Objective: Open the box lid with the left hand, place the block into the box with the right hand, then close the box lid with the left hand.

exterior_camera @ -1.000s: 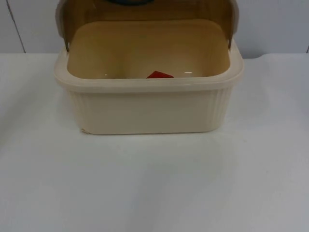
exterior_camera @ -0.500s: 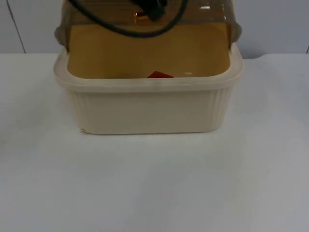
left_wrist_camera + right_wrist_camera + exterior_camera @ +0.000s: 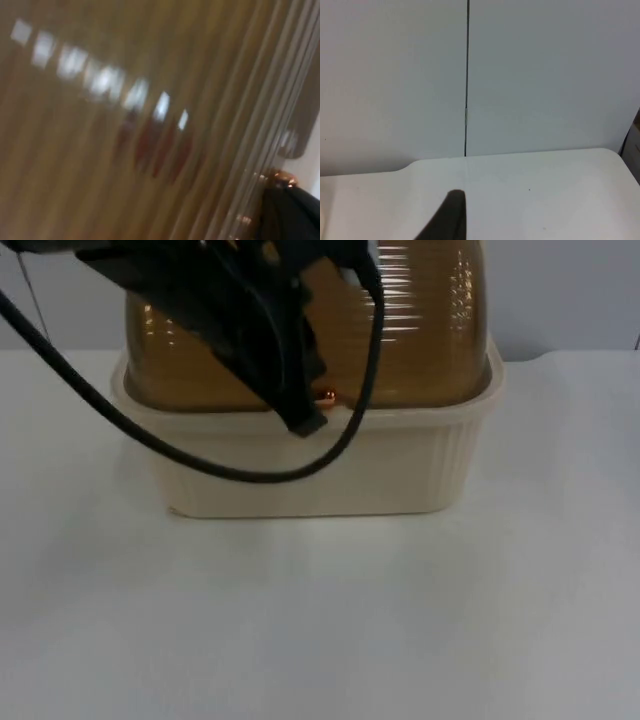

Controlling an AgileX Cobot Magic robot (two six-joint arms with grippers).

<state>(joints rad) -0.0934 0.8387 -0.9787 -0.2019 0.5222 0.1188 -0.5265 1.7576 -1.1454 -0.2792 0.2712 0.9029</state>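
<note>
From above, the left gripper [image 3: 305,422] is pressing the ribbed amber translucent lid [image 3: 420,330] onto the cream plastic box [image 3: 300,465]; I cannot tell its finger state. Its wrist camera is showing the red block [image 3: 155,150] inside, through the lid. The right gripper [image 3: 451,215] is waiting over the white table [image 3: 545,200]. Closing looks nearly done.

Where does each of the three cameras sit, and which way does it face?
Top view: fixed above the table, facing down and forward at the box; the left arm with the left gripper reaches over the brown lid.
Left wrist view: on the left arm, close against the ribbed lid, the red block dim behind it.
Right wrist view: on the waiting right arm, facing table and grey wall; one black fingertip of the right gripper.
Top and left wrist views share the lid.
</note>
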